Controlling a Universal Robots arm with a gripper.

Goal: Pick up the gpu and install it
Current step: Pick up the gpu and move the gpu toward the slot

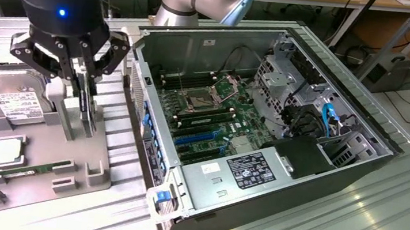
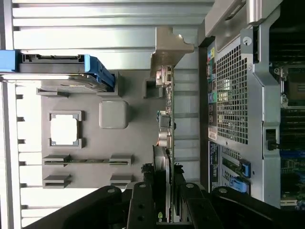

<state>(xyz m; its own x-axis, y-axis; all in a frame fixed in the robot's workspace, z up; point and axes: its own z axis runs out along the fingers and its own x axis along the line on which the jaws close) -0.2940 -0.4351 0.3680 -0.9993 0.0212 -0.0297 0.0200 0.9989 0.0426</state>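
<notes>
The pincer [image 1: 82, 90], at the exterior view's upper left, pinched the gpu [image 1: 84, 114] by its top edge. It had stood on edge in the grey fixture [image 1: 94, 169], presumably leaving both faces free for gripping. Beyond lay the computer case [image 1: 265, 128].

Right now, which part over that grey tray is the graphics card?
Look to the exterior view's left of the open computer case, at the grey tray. The gpu is in the robot's gripper, raised above the tray. Unlike the silver hard drive and green RAM stick standing in their holders, it is a thin dark card held on edge by the gripper.
</notes>
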